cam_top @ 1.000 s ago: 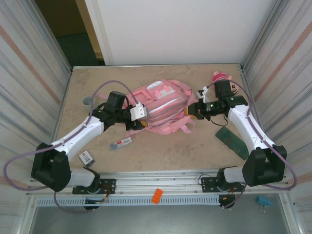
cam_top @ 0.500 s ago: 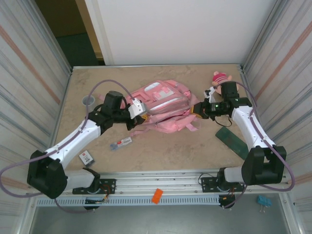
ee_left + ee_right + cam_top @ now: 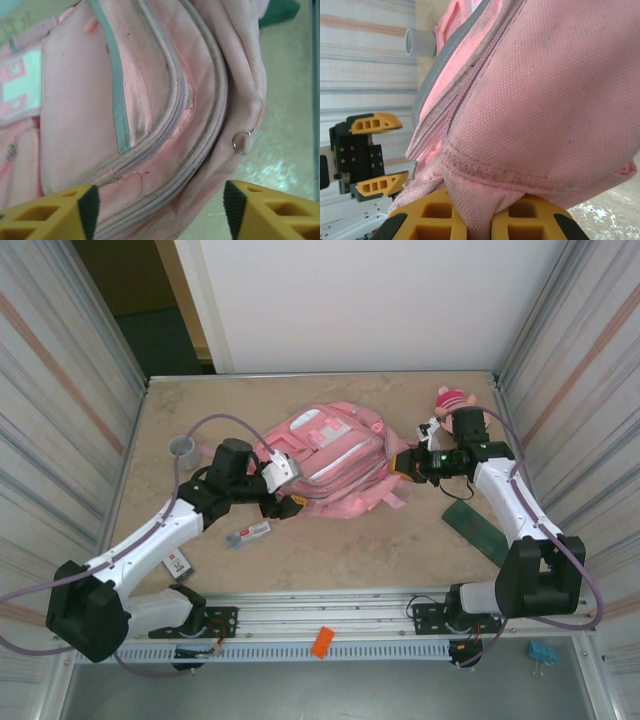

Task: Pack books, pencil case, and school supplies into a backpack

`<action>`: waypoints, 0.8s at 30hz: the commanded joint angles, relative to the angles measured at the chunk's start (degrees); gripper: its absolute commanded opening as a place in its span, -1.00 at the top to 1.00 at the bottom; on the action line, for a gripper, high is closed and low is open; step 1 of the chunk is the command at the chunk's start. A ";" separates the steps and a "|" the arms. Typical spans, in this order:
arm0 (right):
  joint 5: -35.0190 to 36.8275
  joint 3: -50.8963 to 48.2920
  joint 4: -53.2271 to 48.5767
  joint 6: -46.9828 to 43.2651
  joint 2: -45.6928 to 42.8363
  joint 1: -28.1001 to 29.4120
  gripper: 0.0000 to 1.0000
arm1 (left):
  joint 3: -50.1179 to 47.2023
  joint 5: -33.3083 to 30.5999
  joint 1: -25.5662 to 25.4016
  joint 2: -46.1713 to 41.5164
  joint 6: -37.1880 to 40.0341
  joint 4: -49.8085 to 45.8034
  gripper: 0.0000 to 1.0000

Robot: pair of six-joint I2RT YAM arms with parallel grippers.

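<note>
— Two grippers: status?
— Right gripper (image 3: 479, 220) pinches a fold of the backpack (image 3: 330, 455), centre frame. Left gripper (image 3: 160, 210) gapes wide by its zip (image 3: 172, 125), holding nothing.
— Risk?
— I judge that fold slips if I pull hard. Stick pack (image 3: 248, 534) and white square (image 3: 177, 562) lie lower left, my left arm (image 3: 150, 535) between them and the bag.

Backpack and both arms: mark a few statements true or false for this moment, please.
1. The right fingers pinch the backpack's pink fabric. True.
2. The left fingers are shut on a strap. False: they stand apart, gripping nothing.
3. The stick-like pack lies on the table, outside the backpack. True.
4. The grey cup stands on the backpack. False: it stands on the table, apart from the backpack, on the left arm's side.
</note>
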 commanded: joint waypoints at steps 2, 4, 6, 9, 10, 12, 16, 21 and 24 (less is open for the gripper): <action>-5.43 2.70 2.58 -1.45 -0.61 -0.48 0.94 | 1.96 -1.38 -0.70 -1.70 12.47 -4.52 -0.64; -5.63 2.74 2.58 -1.49 -0.31 -0.47 0.94 | 2.57 -3.52 -2.23 -0.94 16.84 -5.30 -0.70; -5.89 2.83 2.58 -1.55 -0.02 -0.35 0.94 | 2.56 -9.75 -5.12 0.42 19.54 -3.29 -0.75; -5.96 3.16 2.59 -1.49 -0.03 -0.29 0.93 | 2.17 -13.41 -7.46 3.01 21.83 0.71 -0.82; -6.10 3.15 2.58 -1.45 0.01 -0.28 0.93 | 1.88 -13.63 -7.60 3.89 21.59 2.56 -0.85; -6.40 3.44 2.39 -1.51 -0.02 -0.30 0.93 | 1.13 -13.46 -7.69 5.55 20.55 6.71 -0.86; -6.76 4.07 1.00 -2.78 -0.07 -0.34 0.92 | 0.98 -14.36 -7.53 9.72 18.73 10.81 -0.81; -5.67 4.13 -0.92 -5.68 0.56 -1.43 0.92 | 1.24 -6.03 -4.41 12.54 13.41 10.93 0.36; 0.09 3.05 -1.68 -7.24 2.12 -3.07 0.92 | 2.29 3.13 -1.91 11.43 6.13 7.64 0.89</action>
